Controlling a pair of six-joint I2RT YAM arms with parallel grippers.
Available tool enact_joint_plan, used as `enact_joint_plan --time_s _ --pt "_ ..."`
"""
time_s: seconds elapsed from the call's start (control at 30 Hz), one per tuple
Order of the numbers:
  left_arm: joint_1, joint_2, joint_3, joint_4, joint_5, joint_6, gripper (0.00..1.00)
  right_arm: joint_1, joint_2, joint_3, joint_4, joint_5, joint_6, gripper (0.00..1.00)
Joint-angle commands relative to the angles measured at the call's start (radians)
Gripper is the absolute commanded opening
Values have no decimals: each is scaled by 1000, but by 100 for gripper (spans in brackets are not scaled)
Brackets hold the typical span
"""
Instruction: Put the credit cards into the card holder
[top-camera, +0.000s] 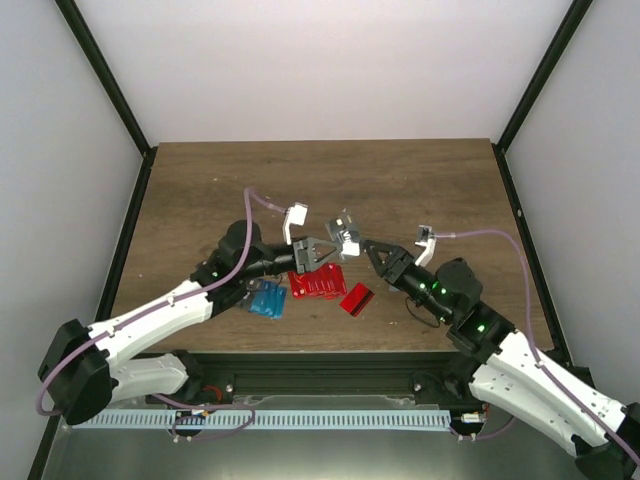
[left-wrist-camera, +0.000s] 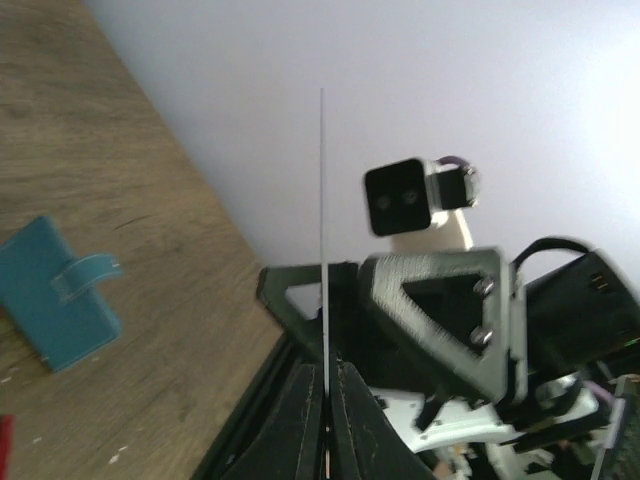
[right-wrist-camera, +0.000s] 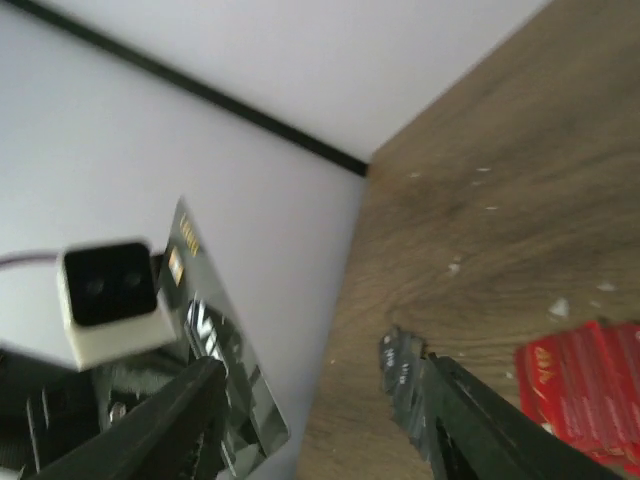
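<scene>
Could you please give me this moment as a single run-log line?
left end effector: shut on credit card, off the table | right end effector: open | card holder: flat on table | red cards: on table

The left gripper pinches a credit card seen edge-on, a thin upright line rising from its closed fingertips. The card holder, teal with a strap tab, lies flat on the wooden table, well in from the table's edge by the white wall. The right gripper faces the card from close behind, jaws apart.
</scene>
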Motion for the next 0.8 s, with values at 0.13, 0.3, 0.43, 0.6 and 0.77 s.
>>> enact_joint_plan --time_s 0.13,0.3,0.43,0.6,0.77 --pt "3 -48 -98 -197 -122 148 4 -5 89 192 -800 332 -61 78" --pt "3 -54 -136 -224 -127 176 4 -84 119 147 -793 298 -114 86" --pt "3 -72 -137 -266 -135 203 4 -293 210 104 -665 69 -266 92" --pt "3 -107 -138 -326 -163 246 4 -435 324 77 -513 -113 -371 91" --pt "3 -135 -148 -354 -185 267 4 -447 402 77 -389 -182 -416 83"
